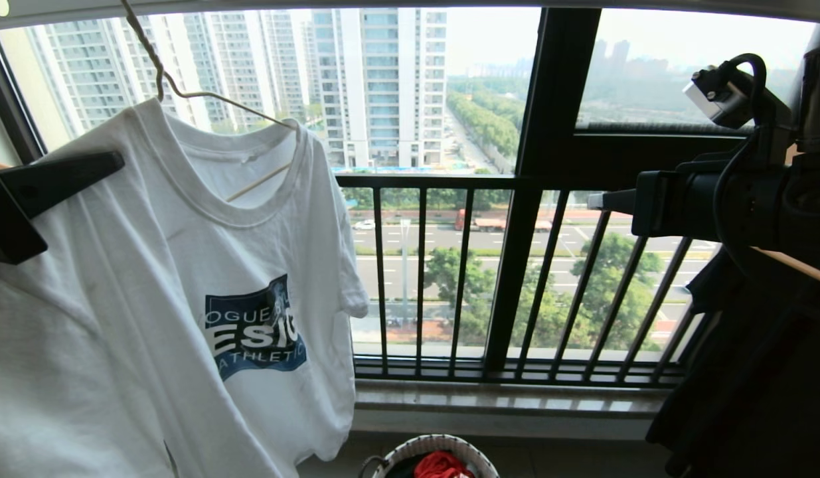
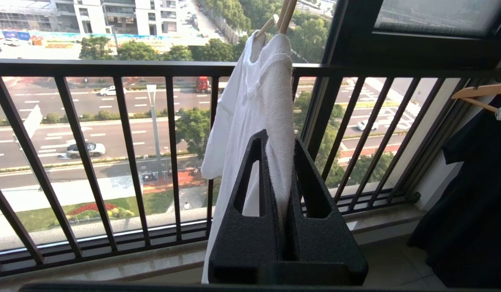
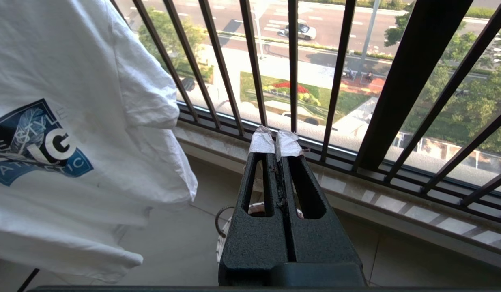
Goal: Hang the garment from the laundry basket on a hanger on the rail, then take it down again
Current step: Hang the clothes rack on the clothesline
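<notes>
The garment (image 1: 184, 299), a white T-shirt with a blue logo, hangs on the thin beige hanger (image 1: 184, 89). The hanger's hook rises to the rail (image 1: 51, 12) along the top of the head view. My left gripper (image 1: 114, 162) is at the shirt's shoulder, shut on a fold of its white cloth (image 2: 254, 101); the fold runs down between the fingers of that gripper (image 2: 278, 138). An end of the hanger (image 2: 268, 24) pokes out above the cloth. My right gripper (image 3: 275, 142) is shut and holds nothing, level on the right (image 1: 609, 199), apart from the shirt (image 3: 72, 121). The laundry basket (image 1: 443, 445) stands on the floor below.
Red cloth (image 1: 439, 465) lies in the basket, whose rim (image 3: 226, 227) shows behind my right fingers. A black barred window railing (image 1: 449, 182) closes the front above a stone sill. A dark garment (image 1: 748, 372) on a wooden hanger (image 2: 477, 91) hangs at the right.
</notes>
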### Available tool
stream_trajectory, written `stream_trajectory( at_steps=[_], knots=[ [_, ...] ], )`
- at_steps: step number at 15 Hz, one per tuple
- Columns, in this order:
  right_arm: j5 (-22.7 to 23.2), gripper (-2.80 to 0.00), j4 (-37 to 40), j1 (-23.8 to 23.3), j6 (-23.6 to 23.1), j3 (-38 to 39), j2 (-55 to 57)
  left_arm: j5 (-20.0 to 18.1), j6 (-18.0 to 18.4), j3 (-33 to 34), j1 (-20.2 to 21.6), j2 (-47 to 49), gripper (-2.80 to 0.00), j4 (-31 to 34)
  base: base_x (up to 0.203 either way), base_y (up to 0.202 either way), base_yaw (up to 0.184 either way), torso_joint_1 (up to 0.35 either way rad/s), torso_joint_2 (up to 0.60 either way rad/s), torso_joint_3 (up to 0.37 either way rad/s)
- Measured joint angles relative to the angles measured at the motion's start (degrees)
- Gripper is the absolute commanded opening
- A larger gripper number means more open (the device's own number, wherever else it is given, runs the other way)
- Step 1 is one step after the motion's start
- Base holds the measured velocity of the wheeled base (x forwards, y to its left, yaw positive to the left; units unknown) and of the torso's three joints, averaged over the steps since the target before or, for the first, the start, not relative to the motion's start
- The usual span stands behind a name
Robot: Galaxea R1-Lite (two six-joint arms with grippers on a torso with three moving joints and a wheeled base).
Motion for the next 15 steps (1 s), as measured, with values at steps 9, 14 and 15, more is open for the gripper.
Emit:
stream_trajectory(
  at_steps=[9, 14, 15],
  knots=[
    [0.09, -2.8, 0.05, 0.03, -0.04, 0.39, 0.16, 0.03, 1.44, -2.77, 0.06, 2.64, -2.8, -0.07, 0.0, 0.0, 0.0, 0.0, 0.0, 0.0],
    [0.09, -2.8, 0.0, 0.04, -0.48, 0.79, 0.28, 0.03, 1.41, -3.1, 1.32, 4.14, -2.8, 0.01, 0.0, 0.0, 0.0, 0.0, 0.0, 0.0],
    [0.09, -2.8, 0.0, 0.04, -0.61, 0.84, 0.28, 0.03, 1.41, -3.07, 1.8, 4.57, -2.8, 0.01, 0.0, 0.0, 0.0, 0.0, 0.0, 0.0]
  ],
)
